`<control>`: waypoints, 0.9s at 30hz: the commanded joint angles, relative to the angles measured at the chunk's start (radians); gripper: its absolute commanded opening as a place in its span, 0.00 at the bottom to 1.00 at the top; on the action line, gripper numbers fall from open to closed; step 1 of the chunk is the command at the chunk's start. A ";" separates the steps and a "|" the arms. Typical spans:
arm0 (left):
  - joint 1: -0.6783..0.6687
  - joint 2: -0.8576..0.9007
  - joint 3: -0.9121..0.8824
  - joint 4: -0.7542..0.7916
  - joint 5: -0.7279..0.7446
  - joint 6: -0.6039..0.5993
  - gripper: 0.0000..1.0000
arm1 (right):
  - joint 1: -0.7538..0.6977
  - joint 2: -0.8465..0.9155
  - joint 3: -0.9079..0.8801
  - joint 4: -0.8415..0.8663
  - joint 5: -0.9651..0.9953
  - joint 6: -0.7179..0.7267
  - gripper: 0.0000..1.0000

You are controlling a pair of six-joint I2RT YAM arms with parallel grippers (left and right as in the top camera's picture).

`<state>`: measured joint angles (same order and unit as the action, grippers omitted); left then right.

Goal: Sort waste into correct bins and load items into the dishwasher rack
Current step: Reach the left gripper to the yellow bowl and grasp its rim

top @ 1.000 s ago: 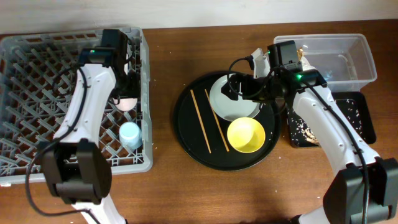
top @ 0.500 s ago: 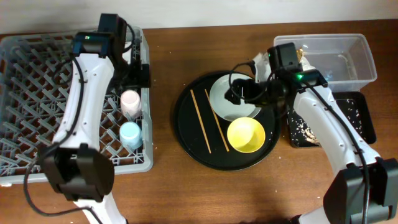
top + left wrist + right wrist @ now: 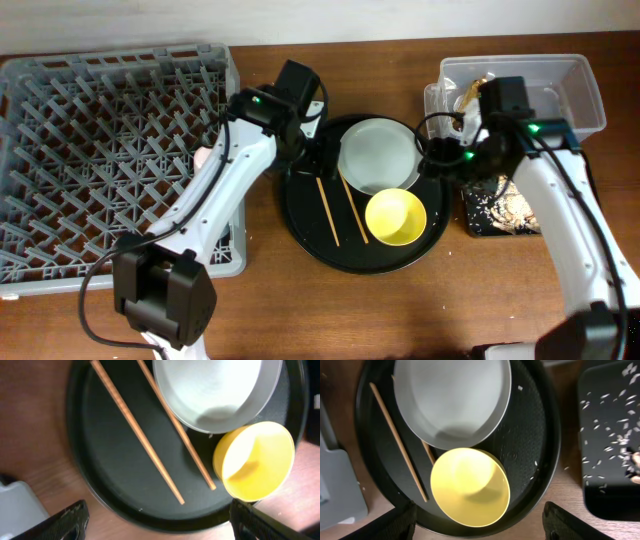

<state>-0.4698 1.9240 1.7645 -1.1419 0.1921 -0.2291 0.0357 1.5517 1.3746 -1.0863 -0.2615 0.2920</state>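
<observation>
The grey-white plate and yellow bowl sit on the round black tray with two chopsticks. My left gripper is open and empty over the tray's left edge; its wrist view shows the chopsticks, plate and bowl past the open jaws. My right gripper is open and empty at the tray's right side, above the bowl and plate. The pink cup peeks out in the rack; the blue cup is hidden under my left arm.
The clear tub at the back right holds napkins with a brown scrap. The shallow black tray in front of it holds tan food leftovers and crumbs. Bare wooden table lies along the front.
My left arm left the rack and swung right to the round tray's left edge, with the pink cup left in the rack. My right gripper drew back from the plate towards the right.
</observation>
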 commanded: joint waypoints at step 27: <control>-0.146 -0.010 -0.161 0.169 0.056 -0.127 0.79 | -0.002 -0.072 -0.077 -0.077 0.052 0.004 0.70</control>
<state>-0.6113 1.9240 1.6062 -0.9752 0.2363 -0.3450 0.0334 1.4864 1.3285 -1.1633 -0.2249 0.2916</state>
